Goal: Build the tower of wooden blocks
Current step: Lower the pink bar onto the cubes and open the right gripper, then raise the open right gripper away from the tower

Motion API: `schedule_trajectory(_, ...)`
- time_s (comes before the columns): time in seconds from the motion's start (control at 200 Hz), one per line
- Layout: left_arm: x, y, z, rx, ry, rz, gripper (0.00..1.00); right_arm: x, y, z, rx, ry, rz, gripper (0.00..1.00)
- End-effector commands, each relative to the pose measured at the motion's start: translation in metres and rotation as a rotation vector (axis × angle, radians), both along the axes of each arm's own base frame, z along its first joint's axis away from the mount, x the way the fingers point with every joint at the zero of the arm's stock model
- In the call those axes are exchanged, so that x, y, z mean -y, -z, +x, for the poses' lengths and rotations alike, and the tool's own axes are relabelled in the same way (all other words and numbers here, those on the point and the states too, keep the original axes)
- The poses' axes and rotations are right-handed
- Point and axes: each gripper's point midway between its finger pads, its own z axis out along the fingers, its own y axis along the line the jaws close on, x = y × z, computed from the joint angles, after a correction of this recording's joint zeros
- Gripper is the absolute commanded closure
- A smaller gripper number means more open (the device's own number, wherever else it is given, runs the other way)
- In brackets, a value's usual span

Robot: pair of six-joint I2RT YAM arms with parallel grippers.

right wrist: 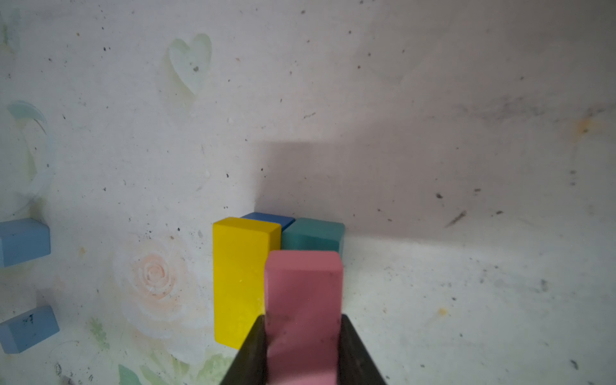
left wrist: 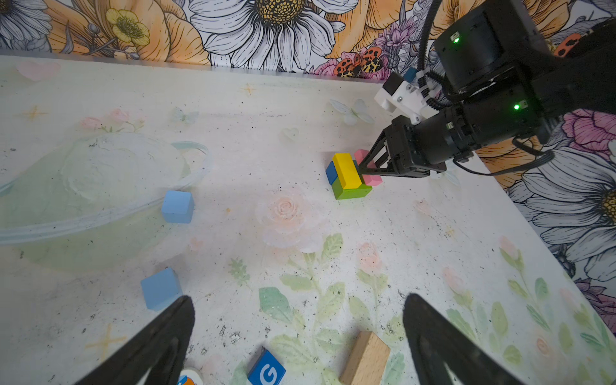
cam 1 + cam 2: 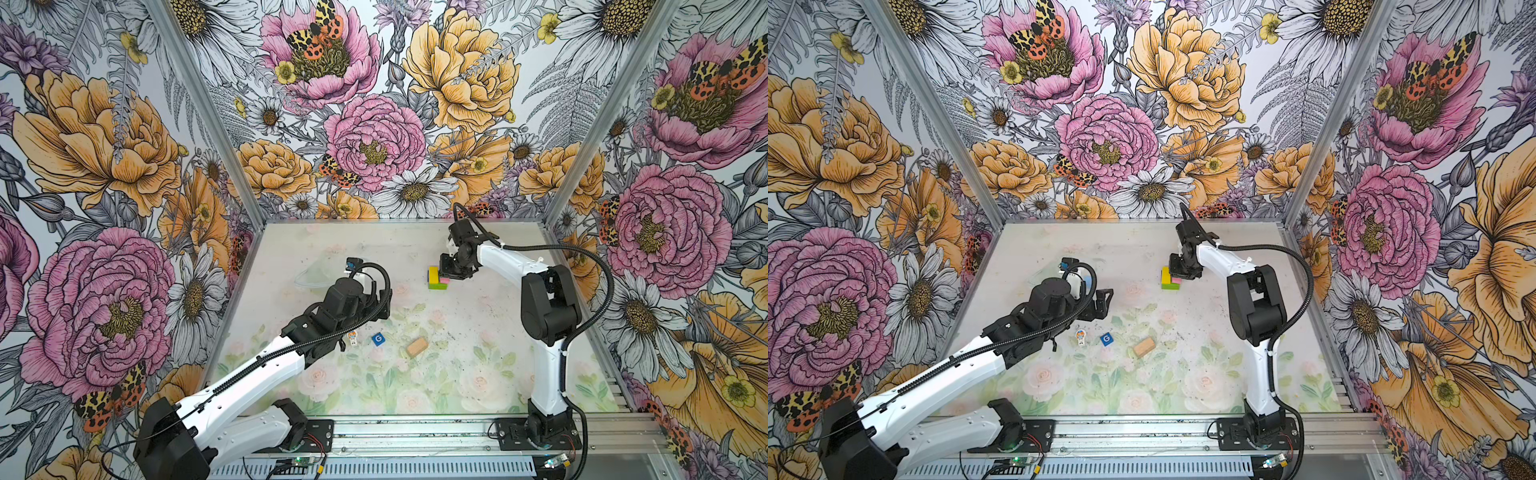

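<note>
1. Locating the wood block tower (image 3: 434, 276) toward the back of the table (image 3: 478, 332), right of the middle, in both top views.
2. Logging its make-up from the left wrist view: green brick (image 2: 351, 192) lying flat on the table, dark blue block (image 2: 331, 172) touching it, yellow brick (image 2: 346, 170) lying across both.
3. Noting, in the right wrist view, a teal block (image 1: 313, 236) just beside the dark blue block and beside the yellow brick's far end.
4. Recording the right gripper (image 1: 302, 333) as narrowed onto the pink brick (image 1: 303, 286), pinching its long sides and holding it just beside the yellow brick. Not being able to tell whether it is bearing on the blocks beneath.
5. Recording the left gripper (image 2: 299, 298) as spread wide, holding nothing, hanging over the table's middle, well apart from the tower.
6. Listing loose pieces:
   - one light blue cube (image 2: 177, 206) just beside the rim of a clear dish (image 2: 110, 173);
   - a second (image 2: 161, 288) near a left finger (image 2: 173, 320);
   - tan brick (image 3: 417, 347), letter-G block (image 3: 378, 339) and toy figure (image 3: 1080, 336) lying in a loose row on the near half.
</note>
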Motion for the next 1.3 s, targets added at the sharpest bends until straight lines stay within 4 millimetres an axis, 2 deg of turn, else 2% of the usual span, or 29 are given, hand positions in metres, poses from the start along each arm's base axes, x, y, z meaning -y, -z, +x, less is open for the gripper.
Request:
schedule_trajectory(0.0,0.004,-0.013,0.005,0.028,0.014,-0.020,0.01,-0.002,-0.004,0.010,0.018,-0.006,0.015,0.65)
schedule_trajectory(0.3,0.009,-0.012,0.002,0.015,0.041,-0.026,0.01,-0.001,-0.004,0.009,0.012,-0.002,0.025,0.59)
schedule_trajectory(0.54,0.010,-0.017,0.002,0.025,0.047,-0.030,0.01,0.005,-0.023,0.010,0.046,0.016,0.017,0.54)
schedule_trajectory(0.65,0.009,-0.019,0.001,0.028,0.048,-0.034,0.01,0.008,-0.035,0.007,0.069,0.026,0.000,0.33)
schedule_trajectory(0.745,0.007,-0.023,-0.002,0.038,0.049,-0.046,0.01,0.009,-0.039,0.003,0.069,0.036,-0.038,0.25)
schedule_trajectory(0.86,0.004,-0.024,-0.006,0.045,0.049,-0.056,0.01,0.004,-0.035,-0.002,0.056,0.031,-0.108,0.23)
schedule_trajectory(1.111,-0.010,-0.028,-0.017,0.064,0.031,-0.062,0.01,-0.024,-0.024,-0.007,0.034,0.014,-0.187,0.22)
schedule_trajectory(1.291,-0.023,-0.029,-0.026,0.075,0.023,-0.059,0.01,-0.020,-0.019,-0.003,0.038,0.042,-0.263,0.21)
